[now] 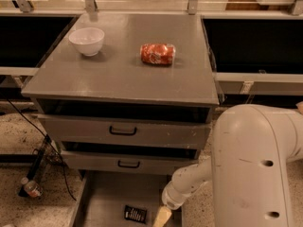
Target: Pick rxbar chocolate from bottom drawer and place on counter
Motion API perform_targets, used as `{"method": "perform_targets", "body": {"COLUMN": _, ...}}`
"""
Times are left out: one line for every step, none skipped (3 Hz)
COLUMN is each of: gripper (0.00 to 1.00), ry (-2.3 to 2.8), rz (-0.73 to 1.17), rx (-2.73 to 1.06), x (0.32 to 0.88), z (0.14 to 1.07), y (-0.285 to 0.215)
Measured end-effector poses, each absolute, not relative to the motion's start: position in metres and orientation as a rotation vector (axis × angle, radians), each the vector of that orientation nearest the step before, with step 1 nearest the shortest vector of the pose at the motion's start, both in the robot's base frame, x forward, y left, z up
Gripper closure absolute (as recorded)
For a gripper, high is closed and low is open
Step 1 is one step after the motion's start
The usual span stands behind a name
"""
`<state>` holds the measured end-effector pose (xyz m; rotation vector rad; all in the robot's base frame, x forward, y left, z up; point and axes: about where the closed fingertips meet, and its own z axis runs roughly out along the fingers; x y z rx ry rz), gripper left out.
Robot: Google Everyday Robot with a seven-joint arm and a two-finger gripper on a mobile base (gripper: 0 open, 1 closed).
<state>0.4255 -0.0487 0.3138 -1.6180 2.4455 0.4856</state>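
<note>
Bar (pixel 135 214) flat in drawer (pixel 106 197), just left of tool (pixel 162 216) (grip state: cannot tell), long axis crosswise.

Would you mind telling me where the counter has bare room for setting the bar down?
The counter is bare across its front half, before the bowl and the red can, and right of the can. Tighter between those two. The tool is down at the bottom drawer, just right of the rxbar chocolate.

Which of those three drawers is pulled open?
The bottom drawer, with the black bar on its floor; the two handled drawers above are pushed in. The pincer hangs over it.
</note>
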Motion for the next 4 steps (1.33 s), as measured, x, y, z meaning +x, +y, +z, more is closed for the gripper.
{"method": "perform_targets", "body": {"gripper": 0.00, "ry": 2.438, "rz": 0.511, "rx": -1.579, "x": 0.430, "z": 0.311, "y": -0.042}}
{"method": "perform_targets", "body": {"gripper": 0.00, "ry": 2.434, "rz": 0.542, "rx": -1.549, "x": 0.440, "z": 0.301, "y": -0.029}}
{"method": "perform_targets", "body": {"gripper": 0.00, "ry": 2.434, "rz": 0.541, "rx": -1.548, "x": 0.440, "z": 0.301, "y": -0.029}}
{"method": "perform_targets", "body": {"gripper": 0.00, "ry": 2.438, "rz": 0.449, "rx": -1.494, "x": 0.460, "z": 0.273, "y": -0.017}}
